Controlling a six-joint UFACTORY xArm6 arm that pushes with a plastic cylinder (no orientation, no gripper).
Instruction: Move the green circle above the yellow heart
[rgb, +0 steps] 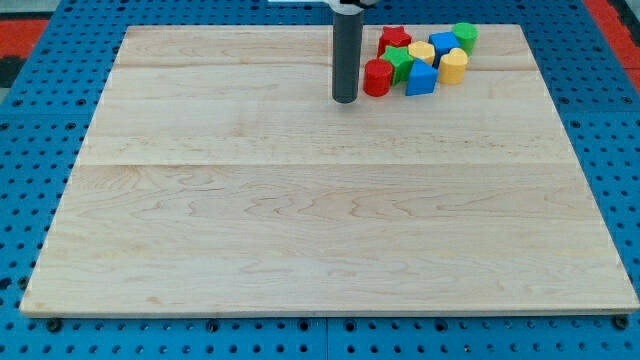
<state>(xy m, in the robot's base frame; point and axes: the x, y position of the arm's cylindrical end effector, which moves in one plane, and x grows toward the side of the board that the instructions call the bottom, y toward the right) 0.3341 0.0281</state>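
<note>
So my tip (345, 99) is parked on the wooden board (300, 220) near the view's top, just left of the red cylinder (377, 78), close enough that I can't tell if they're touching. There's no claw on this rig, just a plain dark rod, so nothing opens or closes and it's holding nothing. The green circle (465, 37) sits way over on the far side of the cluster from my tip, up and to the view's right, at the cluster's top right corner. The yellow heart (454, 66) is just below that green one. Between them and my tip are a green star (400, 62), a red star (394, 40), a blue triangle-ish block (421, 79), a yellow block (421, 52) and a blue block (443, 43). They're all jammed together so several shapes are half hidden, and the rod's top is cut off by the frame.
</note>
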